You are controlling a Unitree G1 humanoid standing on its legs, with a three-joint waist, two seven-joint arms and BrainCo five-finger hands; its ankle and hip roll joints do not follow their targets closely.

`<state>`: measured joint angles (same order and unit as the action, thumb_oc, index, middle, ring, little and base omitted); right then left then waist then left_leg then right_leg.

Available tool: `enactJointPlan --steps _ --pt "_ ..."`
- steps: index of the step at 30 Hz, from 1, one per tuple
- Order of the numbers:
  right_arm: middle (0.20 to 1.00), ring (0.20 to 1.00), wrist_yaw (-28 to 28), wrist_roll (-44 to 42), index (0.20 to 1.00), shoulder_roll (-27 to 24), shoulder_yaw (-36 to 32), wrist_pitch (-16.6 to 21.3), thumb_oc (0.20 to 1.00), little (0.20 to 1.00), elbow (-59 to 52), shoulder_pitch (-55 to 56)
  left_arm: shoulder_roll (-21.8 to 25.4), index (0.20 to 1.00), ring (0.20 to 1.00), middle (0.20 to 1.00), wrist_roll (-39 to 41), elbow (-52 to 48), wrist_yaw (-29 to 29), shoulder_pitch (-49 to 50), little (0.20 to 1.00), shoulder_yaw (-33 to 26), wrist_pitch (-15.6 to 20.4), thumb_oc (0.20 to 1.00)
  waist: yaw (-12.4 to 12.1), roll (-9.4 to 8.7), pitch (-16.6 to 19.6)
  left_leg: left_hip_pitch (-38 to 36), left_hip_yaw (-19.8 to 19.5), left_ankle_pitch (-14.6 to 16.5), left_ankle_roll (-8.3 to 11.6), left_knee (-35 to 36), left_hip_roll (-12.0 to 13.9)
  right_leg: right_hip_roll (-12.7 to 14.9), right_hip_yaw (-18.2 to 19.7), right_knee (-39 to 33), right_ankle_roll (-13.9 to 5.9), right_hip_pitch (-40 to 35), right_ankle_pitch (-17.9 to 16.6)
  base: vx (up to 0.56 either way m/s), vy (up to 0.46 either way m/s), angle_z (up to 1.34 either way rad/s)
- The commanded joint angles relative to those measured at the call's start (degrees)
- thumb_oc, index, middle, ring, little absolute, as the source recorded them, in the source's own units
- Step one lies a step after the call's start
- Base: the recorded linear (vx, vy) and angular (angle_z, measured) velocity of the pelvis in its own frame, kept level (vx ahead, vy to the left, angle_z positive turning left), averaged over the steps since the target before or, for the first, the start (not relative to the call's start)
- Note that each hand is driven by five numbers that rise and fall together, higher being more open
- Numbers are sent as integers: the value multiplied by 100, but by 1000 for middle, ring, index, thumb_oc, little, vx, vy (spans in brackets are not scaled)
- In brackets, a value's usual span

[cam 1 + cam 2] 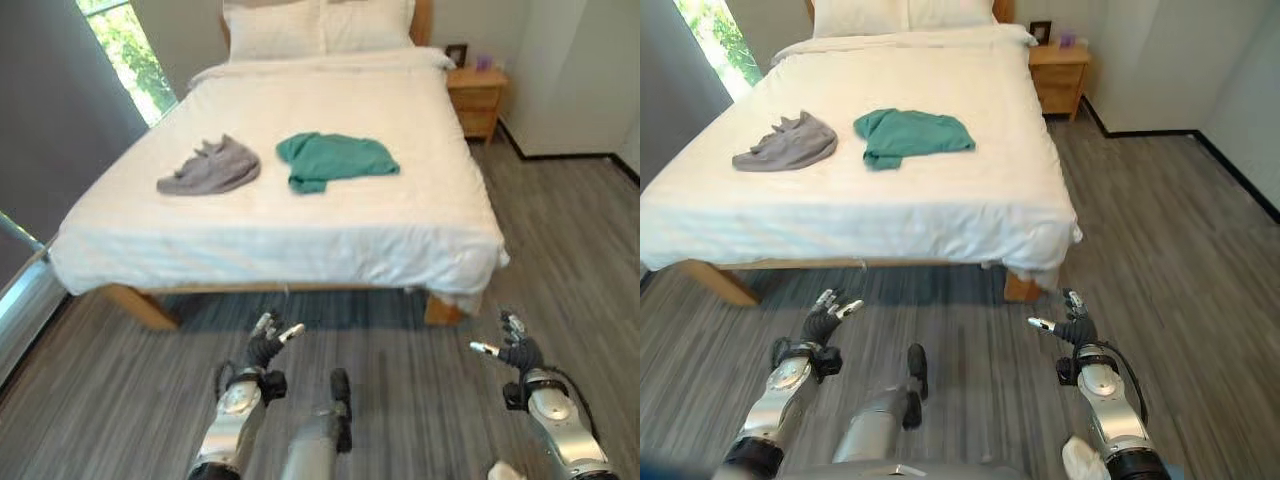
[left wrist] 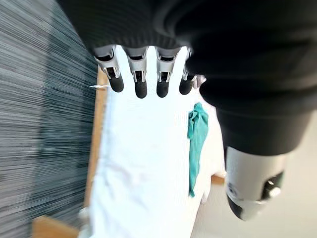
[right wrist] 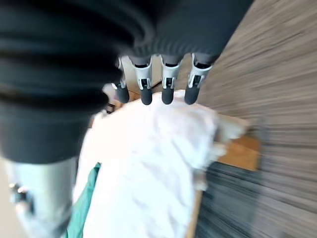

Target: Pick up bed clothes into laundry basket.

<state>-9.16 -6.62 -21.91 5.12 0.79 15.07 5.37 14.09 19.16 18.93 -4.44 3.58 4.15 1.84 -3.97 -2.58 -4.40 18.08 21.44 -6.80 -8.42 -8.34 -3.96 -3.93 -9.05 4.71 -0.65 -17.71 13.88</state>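
Lying apart on the white bed (image 1: 300, 215) are two garments: one grey (image 1: 209, 168), one green (image 1: 333, 159). Left hand (image 1: 268, 345) and right hand (image 1: 515, 349) hover above the floor (image 1: 560, 230) short of the bed, well away from both garments, fingers relaxed, holding nothing.

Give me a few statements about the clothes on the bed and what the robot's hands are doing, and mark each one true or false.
1. A green garment lies on the bed. True.
2. A grey garment lies on the floor beside the bed. False: it lies on the bed, on the window side of the green one.
3. The left hand holds the green garment. False: it is open above the floor, short of the bed, holding nothing.
4. The right hand is open and holds nothing. True.
5. A wooden nightstand stands beside the head of the bed. True.
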Motion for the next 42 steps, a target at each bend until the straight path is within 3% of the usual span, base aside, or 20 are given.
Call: enactJointPlan --steps 1,2,5,6,7,8,9,11,12,13,14,18,22,29,30,32,33,36,40,42 --pt "1000 1000 208 241 1000 122 -172 377 1000 1000 -465 -610 314 1000 1000 1000 -126 -380 206 -370 1000 10 202 1000 -334 -208 -186 -919 -556 -407 707 680 352 912 56 -138 -334 524 -1785 365 128 -46" --pt "1000 1000 208 242 1000 124 -172 378 1000 1000 -465 -610 316 1000 1000 1000 -125 -381 207 -369 1000 9 202 1000 -351 -202 -174 -907 -541 -421 706 688 367 902 75 -139 -331 547 -1801 249 125 -33" --pt "1000 1000 219 179 1000 289 -102 382 1000 1000 -405 -722 477 1000 1000 1000 31 -480 471 -394 1000 122 165 1000 -299 -34 -271 -1472 -336 -82 351 879 395 1198 152 2398 -770 1469 -2971 285 225 -13" --pt "1000 1000 254 71 1000 423 -45 372 1000 1000 -393 -663 500 1000 1000 1000 187 -481 500 -448 1000 254 154 1000 -100 151 -365 -1900 -606 108 247 995 479 1161 216 3044 -695 2100 -3049 337 170 21" --pt "1000 1000 256 73 1000 421 -44 368 1000 1000 -399 -659 497 1000 1000 1000 188 -478 499 -447 1000 254 155 1000 -66 115 -380 -1917 -634 110 239 1010 426 1218 203 3135 -705 2113 -2980 469 45 63" --pt "1000 1000 297 170 1000 441 -50 324 1000 1000 -471 -561 556 1000 1000 1000 55 -534 545 -515 1000 376 140 1000 122 177 -461 -2222 -928 188 251 1126 454 1309 272 2868 -578 2627 -2878 232 -43 100" --pt "1000 1000 299 171 1000 439 -52 320 1000 1000 -478 -554 554 1000 1000 1000 54 -535 544 -513 1000 379 139 1000 146 174 -464 -2234 -955 188 253 1138 446 1323 248 2883 -579 2613 -2855 335 -87 95" --pt "1000 1000 359 127 1000 468 -154 311 1000 1000 -536 -392 648 1000 1000 1000 -102 -606 655 -621 1000 572 151 1000 364 148 -479 -2428 -1269 259 355 1223 407 1295 497 2115 -515 2888 -2857 380 -186 102" --pt "1000 1000 350 109 1000 409 -272 337 1000 1000 -589 -189 670 1000 1000 1000 -154 -552 766 -728 1000 811 170 1000 658 4 -461 -2623 -1835 491 453 1219 232 924 1390 588 -570 2775 -2795 563 -253 127" --pt "1000 1000 335 95 1000 347 -346 351 1000 1000 -609 -94 688 1000 1000 1000 -237 -486 834 -819 1000 944 204 1000 835 -41 -461 -2699 -2141 543 456 1242 182 610 2143 245 -684 2778 -2888 487 -199 136" --pt "1000 1000 219 321 1000 186 -526 275 1000 1000 -606 -39 754 1000 1000 1000 -515 -363 713 -916 1000 903 141 1000 870 -92 -442 -2623 -2293 564 470 1252 141 477 2498 94 -762 2612 -2635 185 -37 163" --pt "1000 1000 481 151 1000 70 -658 336 1000 1000 -889 82 688 1000 1000 1000 -152 -554 1082 -699 1000 1078 206 1000 736 -216 -265 -2542 -2480 480 488 1298 93 705 2275 -154 -737 2230 -2868 111 -106 151" --pt "1000 1000 314 348 1000 -477 -1032 378 1000 1000 -730 -450 846 1000 1000 1000 150 -770 1312 -273 1000 1018 199 1000 555 -220 -113 -2357 -2846 350 547 1332 113 686 2066 -561 -585 2020 -2681 95 -100 22" --pt "1000 1000 303 423 1000 -1312 -858 308 1000 1000 -147 -1330 978 1000 1000 1000 518 -757 1289 318 1000 787 116 1000 234 -287 -91 -2324 -3190 319 648 1334 182 663 1730 -728 -435 1813 -2479 71 -56 32" --pt "1000 1000 328 564 1000 -1778 -612 271 1000 1000 421 -1818 1107 1000 1000 1000 617 -807 1338 460 1000 812 119 1000 84 -300 -92 -2299 -3302 300 681 1334 193 678 1588 -782 -404 1753 -2457 43 -41 32" --pt "1000 1000 306 545 1000 -1940 -382 255 1000 1000 863 -2171 1182 1000 1000 1000 694 -870 1351 517 1000 837 111 1000 46 -300 -99 -2285 -3351 297 691 1334 188 687 1536 -822 -396 1716 -2454 35 -44 28" --pt "1000 1000 301 650 1000 -2333 185 192 1000 1000 1763 -3008 1353 1000 1000 1000 897 -992 1399 590 1000 947 127 1000 -110 -318 -137 -2246 -3423 265 721 1334 188 699 1436 -842 -379 1711 -2460 16 -38 25" --pt "1000 1000 295 671 1000 -2447 843 147 1000 1000 2675 -3937 1466 1000 1000 1000 1069 -1096 1403 615 1000 1048 163 1000 -202 -313 -208 -2174 -3486 227 744 1334 194 698 1364 -849 -369 1736 -2466 -7 -41 18" --pt "1000 1000 364 1157 1000 -2805 2272 2 1000 1000 4736 -6277 1763 1000 1000 1000 1253 -987 1471 547 1000 1278 193 1000 -475 -280 -490 -1813 -3642 130 804 1334 211 678 1153 -875 -314 1966 -2473 -98 -24 16" --pt "1000 1000 378 1330 1000 -2843 2557 -9 1000 1000 5023 -6659 1814 1000 1000 1000 1263 -986 1491 511 1000 1322 208 1000 -516 -263 -563 -1690 -3675 84 822 1334 202 678 1110 -879 -306 2062 -2490 -134 -19 17"
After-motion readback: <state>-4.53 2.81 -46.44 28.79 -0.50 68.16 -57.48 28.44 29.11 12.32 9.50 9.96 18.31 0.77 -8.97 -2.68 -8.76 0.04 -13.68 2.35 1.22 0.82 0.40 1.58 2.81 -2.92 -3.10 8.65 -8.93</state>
